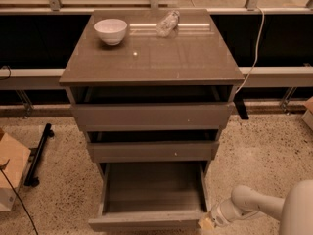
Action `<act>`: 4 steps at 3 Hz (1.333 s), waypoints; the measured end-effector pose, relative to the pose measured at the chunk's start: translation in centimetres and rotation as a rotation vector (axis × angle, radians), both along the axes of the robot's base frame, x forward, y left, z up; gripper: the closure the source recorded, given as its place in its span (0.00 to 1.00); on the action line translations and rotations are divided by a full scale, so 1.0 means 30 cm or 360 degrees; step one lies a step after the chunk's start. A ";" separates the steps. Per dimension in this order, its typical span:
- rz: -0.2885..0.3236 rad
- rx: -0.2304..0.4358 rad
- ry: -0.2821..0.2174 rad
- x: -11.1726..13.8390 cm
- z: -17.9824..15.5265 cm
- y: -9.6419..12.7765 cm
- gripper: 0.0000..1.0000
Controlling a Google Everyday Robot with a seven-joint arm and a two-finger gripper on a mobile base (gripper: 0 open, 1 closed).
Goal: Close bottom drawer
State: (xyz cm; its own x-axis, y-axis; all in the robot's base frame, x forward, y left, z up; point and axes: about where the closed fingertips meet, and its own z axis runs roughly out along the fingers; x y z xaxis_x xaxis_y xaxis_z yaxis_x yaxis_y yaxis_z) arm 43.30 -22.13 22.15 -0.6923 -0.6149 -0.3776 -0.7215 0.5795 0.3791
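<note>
Bottom drawer (151,199): pulled well out. Your gripper (207,223): at its front right corner; grip state cannot be told. Speckled floor (264,155): open to the right.

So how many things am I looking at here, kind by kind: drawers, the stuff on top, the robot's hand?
Drawers: 3 (top drawer, middle drawer, bottom drawer)
White bowl: 1
Clear bottle: 1, lying down
Gripper: 1, by the bottom drawer's right front corner
Total: 6
</note>
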 end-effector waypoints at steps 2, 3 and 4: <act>-0.0136 0.0101 0.0068 -0.024 -0.129 -0.027 1.00; -0.0142 0.0106 0.0068 -0.022 -0.130 -0.027 1.00; -0.0112 0.0137 0.0016 0.043 -0.125 -0.002 1.00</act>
